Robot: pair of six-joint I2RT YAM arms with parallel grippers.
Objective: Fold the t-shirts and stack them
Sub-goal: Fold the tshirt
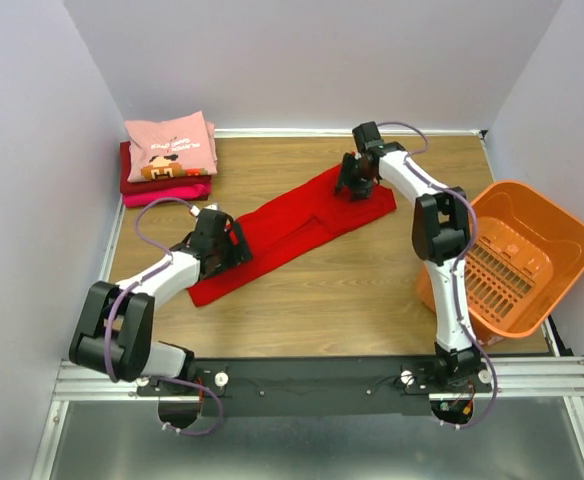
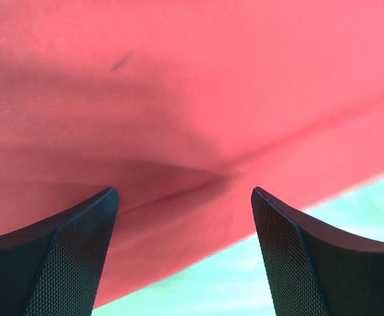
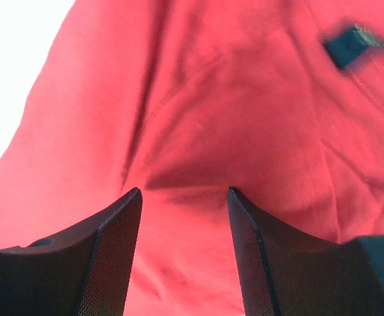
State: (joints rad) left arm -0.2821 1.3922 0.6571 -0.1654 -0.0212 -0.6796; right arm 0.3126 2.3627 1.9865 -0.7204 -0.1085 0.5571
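Observation:
A plain bright red t-shirt [image 1: 292,228] lies on the table as a long folded strip, running from near left to far right. My left gripper [image 1: 234,243] is open just above its near-left end; the cloth [image 2: 192,99] fills the left wrist view between the fingers [image 2: 80,250]. My right gripper [image 1: 355,186] is open over the strip's far right end, its fingers [image 3: 113,257] down on the cloth [image 3: 212,99]. A stack at the far left has the light pink printed tee [image 1: 172,146] on top of dark red and magenta tees [image 1: 167,190].
An orange plastic basket [image 1: 532,230] stands tilted at the right edge of the table. White walls close the back and both sides. The wooden table [image 1: 332,290] shows in front of the red strip.

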